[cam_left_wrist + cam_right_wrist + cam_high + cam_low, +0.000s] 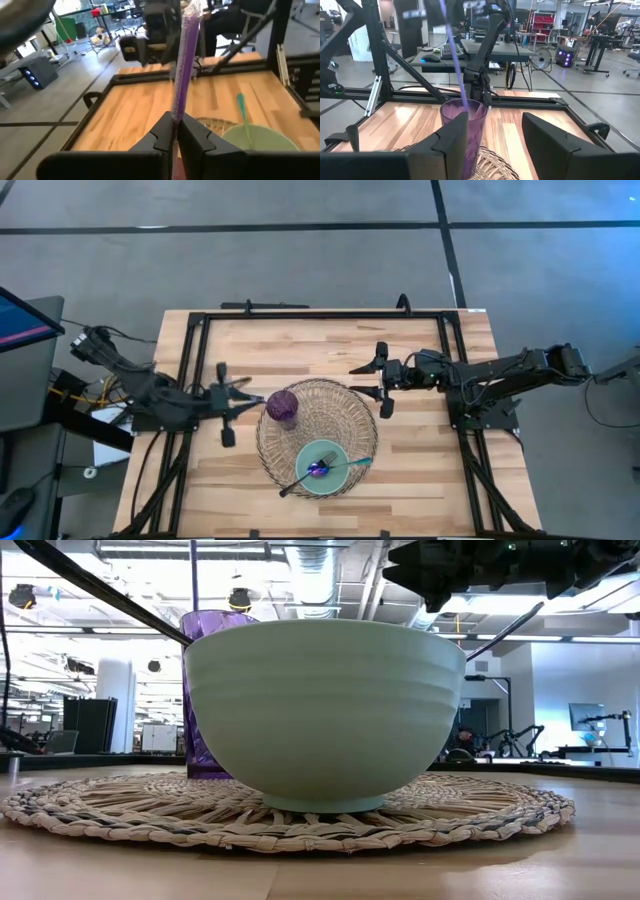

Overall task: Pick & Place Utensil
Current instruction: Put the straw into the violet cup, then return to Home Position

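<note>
A purple utensil (182,70) stands tilted with its lower end inside the purple cup (282,408); in the right wrist view its thin handle (451,45) rises out of the cup (465,127). My left gripper (252,400) is at the cup's left side, shut on this handle. My right gripper (383,385) hovers open to the right of the cup, touching nothing. A pale green bowl (322,468) holds a teal utensil (350,464) and a dark-handled fork (298,483), both leaning on its rim. Cup and bowl stand on a round woven mat (345,415). My left gripper (174,131) pinches the purple utensil's handle (176,112) between its two fingers, well above the cup's rim. The fingers come level from the table's left and lie across the handle. The handle stands tilted, rising well above the fingers; its lower end is in the cup.
A black frame (320,314) runs along the table's far edge and down both sides. In the low view the bowl (325,710) fills the middle, with the cup (205,690) behind it. Bare wood (430,470) lies right of the mat.
</note>
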Controlling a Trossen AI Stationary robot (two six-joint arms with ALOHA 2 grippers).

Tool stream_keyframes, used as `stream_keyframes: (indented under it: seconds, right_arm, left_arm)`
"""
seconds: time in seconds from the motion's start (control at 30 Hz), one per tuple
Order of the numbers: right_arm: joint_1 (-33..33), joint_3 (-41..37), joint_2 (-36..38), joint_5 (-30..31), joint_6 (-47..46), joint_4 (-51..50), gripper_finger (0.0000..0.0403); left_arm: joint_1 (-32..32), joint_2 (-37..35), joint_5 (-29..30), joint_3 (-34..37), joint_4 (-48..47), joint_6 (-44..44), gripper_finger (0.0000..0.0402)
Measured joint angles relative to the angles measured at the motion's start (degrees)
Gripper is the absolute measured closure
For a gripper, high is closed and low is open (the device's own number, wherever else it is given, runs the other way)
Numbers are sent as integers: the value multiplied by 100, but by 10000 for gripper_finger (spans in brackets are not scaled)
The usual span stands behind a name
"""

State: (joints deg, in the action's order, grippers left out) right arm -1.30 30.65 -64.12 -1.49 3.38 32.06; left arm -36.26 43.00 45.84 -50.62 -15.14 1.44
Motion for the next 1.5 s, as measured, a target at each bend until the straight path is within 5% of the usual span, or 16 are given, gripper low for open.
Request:
stream_keyframes:
  seconds: [0.3,0.73,1.07,1.33,1.5]
  right_arm:
    - [0,0,0,2,0,10,225]
    - [0,0,0,2,2,83,222]
    - [0,0,36,3,2,480,225]
    - [13,2,537,4,4,325,237]
    - [5,2,1221,15,15,-800,250]
  left_arm:
    - [329,710,-7,569,934,-198,373]
    - [719,1137,-309,639,1234,-607,294]
    - [680,514,-679,637,2304,1175,252]
    - [678,-413,-643,637,2297,1378,258]
    - [676,-890,-210,634,1531,1658,274]
